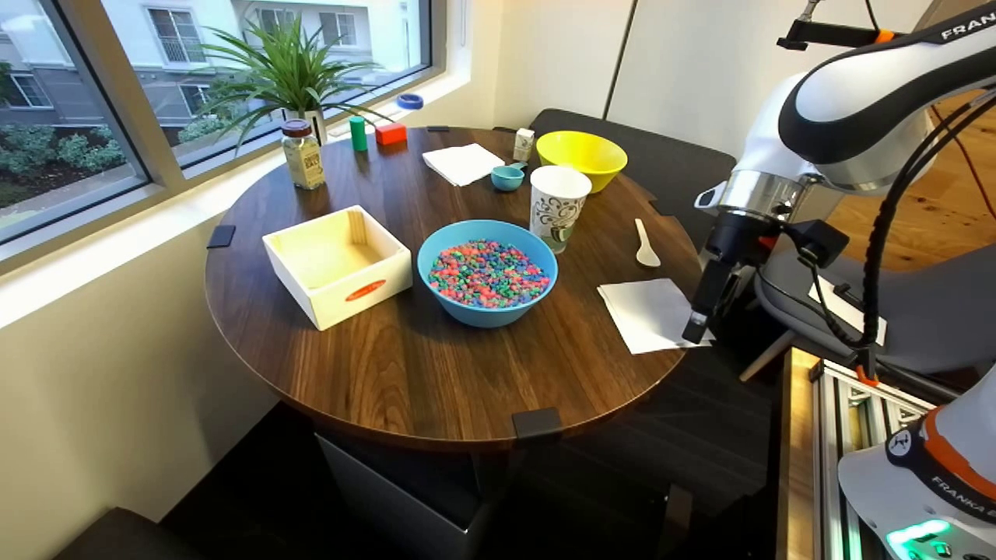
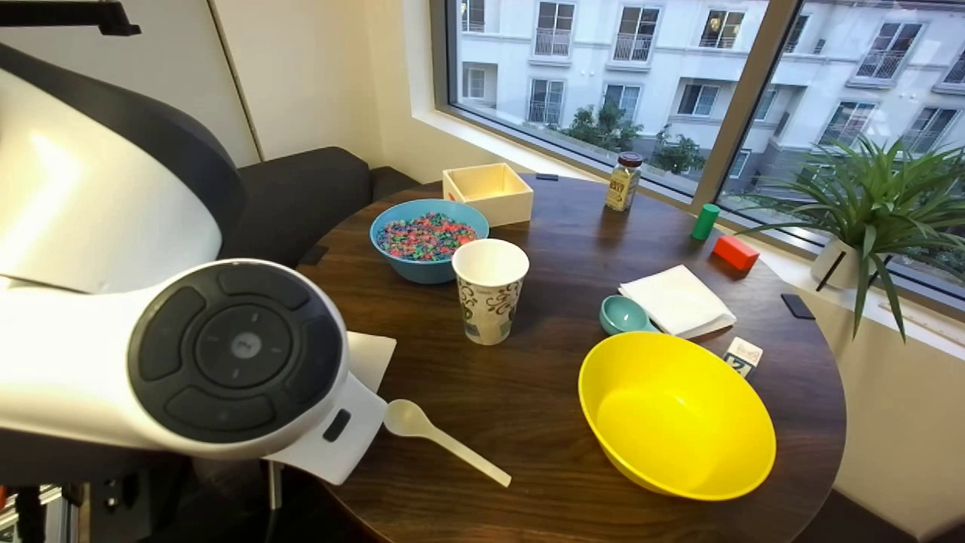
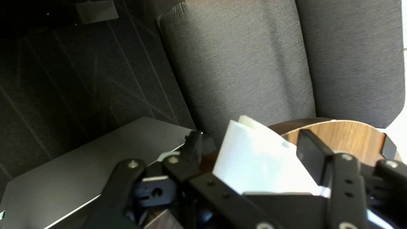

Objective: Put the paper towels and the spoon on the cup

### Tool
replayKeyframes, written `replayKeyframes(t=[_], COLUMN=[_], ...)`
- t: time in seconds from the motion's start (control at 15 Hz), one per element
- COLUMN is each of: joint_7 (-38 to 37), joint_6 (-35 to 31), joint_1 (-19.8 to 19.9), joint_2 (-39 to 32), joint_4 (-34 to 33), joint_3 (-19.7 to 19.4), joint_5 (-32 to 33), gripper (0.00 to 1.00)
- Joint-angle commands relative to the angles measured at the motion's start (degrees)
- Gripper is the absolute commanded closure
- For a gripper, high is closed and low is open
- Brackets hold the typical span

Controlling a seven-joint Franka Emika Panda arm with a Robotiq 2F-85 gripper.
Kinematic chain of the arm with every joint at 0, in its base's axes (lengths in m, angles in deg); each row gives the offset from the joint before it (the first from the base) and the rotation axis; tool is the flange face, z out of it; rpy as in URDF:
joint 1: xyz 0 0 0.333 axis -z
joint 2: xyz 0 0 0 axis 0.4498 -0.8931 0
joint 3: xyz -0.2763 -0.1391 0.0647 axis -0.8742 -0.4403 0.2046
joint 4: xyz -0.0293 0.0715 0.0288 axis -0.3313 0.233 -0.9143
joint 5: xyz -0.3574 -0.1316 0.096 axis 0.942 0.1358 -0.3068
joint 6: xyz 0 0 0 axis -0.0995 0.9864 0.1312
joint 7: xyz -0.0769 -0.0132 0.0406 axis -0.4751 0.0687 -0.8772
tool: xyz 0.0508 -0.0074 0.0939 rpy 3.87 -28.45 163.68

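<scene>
A stack of white paper towels (image 1: 647, 315) lies at the table edge nearest the robot, its corner overhanging. An exterior view shows part of it (image 2: 372, 357) behind the arm. My gripper (image 1: 698, 325) points down at that corner. In the wrist view my gripper (image 3: 251, 143) is open, with the paper towels (image 3: 254, 159) between its spread fingers and room on the left side. The cream spoon (image 1: 646, 253) lies on the table beside the towels, visible in the exterior views. The patterned white cup (image 1: 556, 210) stands upright mid-table, in both exterior views (image 2: 488, 305).
A blue bowl of coloured bits (image 1: 476, 316) stands beside the cup. A yellow bowl (image 1: 595, 159) is behind it. A wooden box (image 1: 362, 292), spice jar (image 1: 305, 163), teal scoop (image 1: 507, 180) and second stack of white napkins (image 1: 463, 163) are farther away. A grey chair (image 3: 238, 63) is near the table.
</scene>
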Motion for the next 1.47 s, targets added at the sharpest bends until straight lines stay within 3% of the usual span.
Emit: replayKeyframes(t=[0.0, 0.2, 0.27, 0.47, 0.67, 0.8, 1.2, 1.4], joint_7=[2.37, 2.44, 2.61, 2.82, 2.34, 1.58, -2.27, -6.93], joint_6=[-0.53, 0.05, 0.01, 1.50, 2.38, 2.34, 0.41, 0.71], joint_1=[-0.13, 0.06, 0.14, 0.53, 0.59, 0.69, 1.00, 1.46], joint_2=[-1.29, -1.12, -1.09, -0.59, 0.33, 0.61, 6.91, 9.81], joint_4=[0.04, 0.11, 0.11, -0.09, -0.26, -0.41, 1.81, 0.64], joint_3=[-0.20, -0.31, -0.33, -0.37, 0.03, 0.42, 3.70, 6.01], joint_5=[-2.51, -2.80, -2.80, -2.98, -2.99, -2.51, 0.65, 5.43], gripper=[0.54, 0.73, 0.73, 0.91, 0.99, 0.91, 0.96, 0.96])
